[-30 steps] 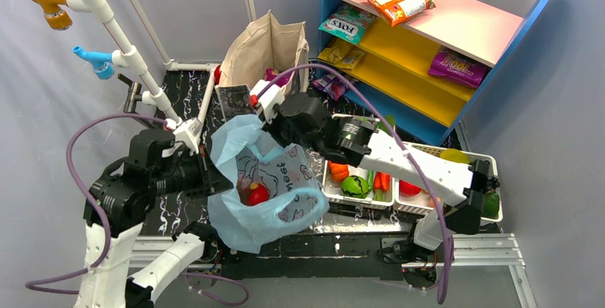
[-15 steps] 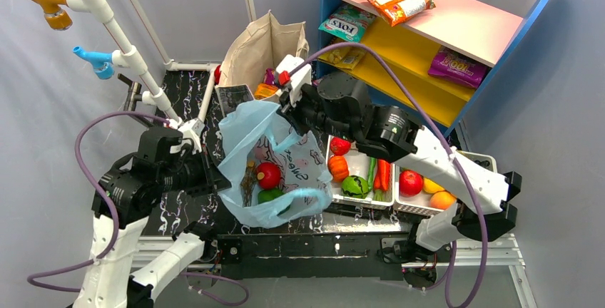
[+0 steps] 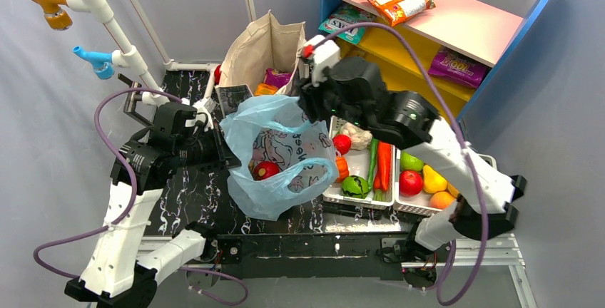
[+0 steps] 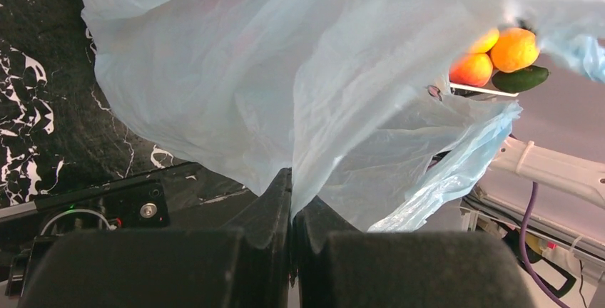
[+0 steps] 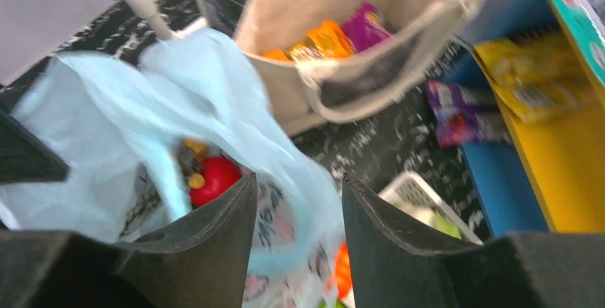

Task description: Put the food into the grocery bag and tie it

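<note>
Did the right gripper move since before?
Yes. In the top view the right gripper slid right, past the tote, closer to the shelf.

The thin, crinkly, translucent light-blue plastic grocery bag [image 3: 265, 201] stands slumped just left of the white plastic baskets [image 3: 335, 197], its mouth open upward and 1 handle loop [image 3: 319, 171] drooping over its right side. Inside lies a round red fruit [image 3: 265, 170], with small brownish-yellow balls [image 5: 194, 177] blurred beside it. More food lies in the baskets: an orange vegetable [image 3: 341, 167], a green vegetable [image 3: 354, 186], a long red pepper [image 3: 384, 165] and a red apple [image 3: 409, 182].
</note>
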`<state>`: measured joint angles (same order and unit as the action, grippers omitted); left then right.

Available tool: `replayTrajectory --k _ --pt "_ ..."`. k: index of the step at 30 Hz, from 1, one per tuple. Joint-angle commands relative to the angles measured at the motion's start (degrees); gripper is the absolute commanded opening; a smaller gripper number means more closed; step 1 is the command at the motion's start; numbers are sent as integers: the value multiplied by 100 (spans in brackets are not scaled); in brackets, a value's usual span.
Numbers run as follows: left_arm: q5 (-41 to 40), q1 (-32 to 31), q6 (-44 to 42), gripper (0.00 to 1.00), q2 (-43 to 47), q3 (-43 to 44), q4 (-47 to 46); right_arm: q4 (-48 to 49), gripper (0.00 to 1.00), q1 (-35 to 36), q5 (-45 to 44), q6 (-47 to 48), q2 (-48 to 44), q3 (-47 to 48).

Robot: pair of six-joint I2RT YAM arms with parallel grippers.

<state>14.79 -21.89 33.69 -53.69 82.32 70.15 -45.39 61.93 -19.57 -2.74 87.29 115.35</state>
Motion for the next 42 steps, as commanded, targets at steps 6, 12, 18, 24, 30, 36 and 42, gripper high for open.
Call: replayTrajectory --k 6,12,18,24,30,36,42 --pt "211 -26 -29 0 -148 150 -166 -792 55 -881 -1805 -1854 -1963 -1599" --pt "345 -26 -47 0 -215 110 -246 -1971 56 -1807 -1925 -3003 -2177 -2405" --pt "363 -25 -65 0 -191 160 -155 -2927 59 -3112 -1451 -3698 -2021 -2950" --pt "336 -26 -118 0 -135 171 -57 -3455 68 -4147 -1604 -4135 -1943 -3447" --pt "406 -24 -186 0 -177 217 -19 -2389 68 -4835 -780 -3910 -2205 -4295" --pt "397 -26 -253 0 -182 330 96 -1535 74 -5298 -191 -3593 -2270 -4804" --pt "313 -26 -317 0 -146 396 204 -1042 83 -5979 244 -3285 -2102 -5150"
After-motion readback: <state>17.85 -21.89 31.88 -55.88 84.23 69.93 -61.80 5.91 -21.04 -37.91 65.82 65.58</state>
